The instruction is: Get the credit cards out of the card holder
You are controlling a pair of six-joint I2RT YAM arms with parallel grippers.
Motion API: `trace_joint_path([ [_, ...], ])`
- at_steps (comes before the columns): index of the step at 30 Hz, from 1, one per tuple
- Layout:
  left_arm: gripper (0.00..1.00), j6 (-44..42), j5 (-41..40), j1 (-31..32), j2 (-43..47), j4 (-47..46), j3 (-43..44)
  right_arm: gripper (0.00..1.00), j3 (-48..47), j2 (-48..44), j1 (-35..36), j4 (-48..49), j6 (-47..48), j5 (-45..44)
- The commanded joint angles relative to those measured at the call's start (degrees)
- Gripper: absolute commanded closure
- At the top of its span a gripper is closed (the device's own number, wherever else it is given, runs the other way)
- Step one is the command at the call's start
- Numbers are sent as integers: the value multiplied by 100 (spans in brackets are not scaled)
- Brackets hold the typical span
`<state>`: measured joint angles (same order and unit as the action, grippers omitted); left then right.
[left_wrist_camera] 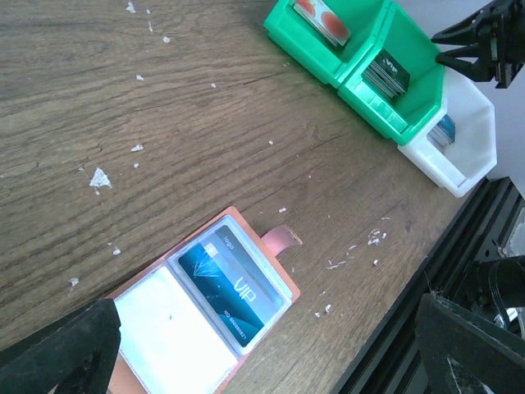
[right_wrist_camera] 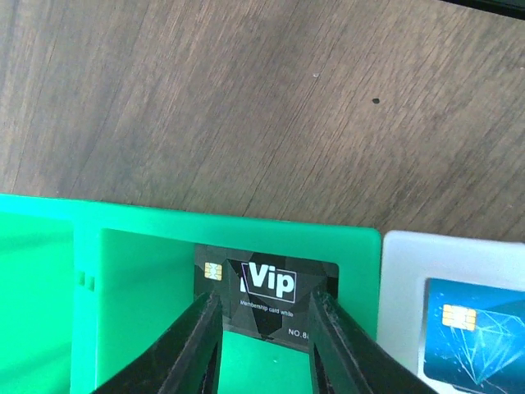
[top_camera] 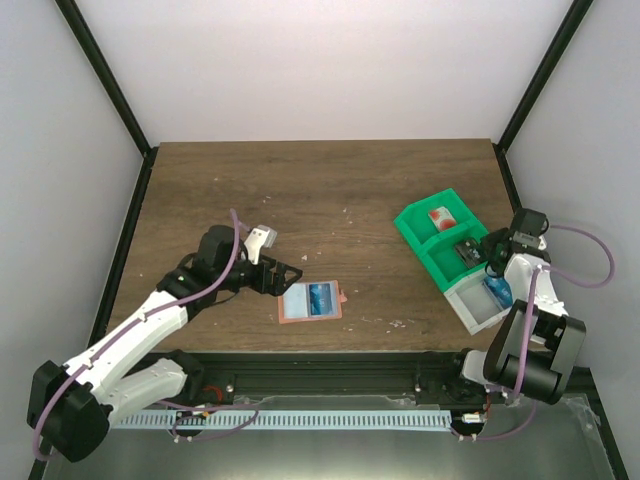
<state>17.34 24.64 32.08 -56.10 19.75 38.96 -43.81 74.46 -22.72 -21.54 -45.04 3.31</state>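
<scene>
**Operator:** State of right gripper (right_wrist_camera: 264, 305)?
**Technician:** Released. Jaws parted over the black Vip card (right_wrist_camera: 279, 283), which lies inside the green tray (right_wrist_camera: 139, 246).
**Operator:** Location of card holder (left_wrist_camera: 205, 324)?
**Technician:** Well left of the tray, lying open with a blue card (left_wrist_camera: 234, 287) sleeved inside. The left gripper (left_wrist_camera: 271, 341) is spread wide above it.

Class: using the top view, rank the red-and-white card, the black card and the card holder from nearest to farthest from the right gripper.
1. black card, middle green compartment, at the right gripper.
2. red-and-white card, far green compartment.
3. card holder, lying open mid-table.
</scene>
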Motion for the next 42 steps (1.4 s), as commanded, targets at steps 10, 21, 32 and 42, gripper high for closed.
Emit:
trace_joint_path([
  [10,5,221,425,-127,-65,-263,-44,70,-102,-885,35,-190,921,1172],
  [21,22,1719,1155,-213,-570,-1706,-768,71,469,-1937,1250,46,1103,2616],
  [32,38,2641,1395,-237,-1542,-3370,-1648,71,1644,-1962,3649,1132,49,2408],
  [42,42,2651,1489,-228,-2245,-4004,-1819,72,1279,-521,5533,1696,230,2180],
])
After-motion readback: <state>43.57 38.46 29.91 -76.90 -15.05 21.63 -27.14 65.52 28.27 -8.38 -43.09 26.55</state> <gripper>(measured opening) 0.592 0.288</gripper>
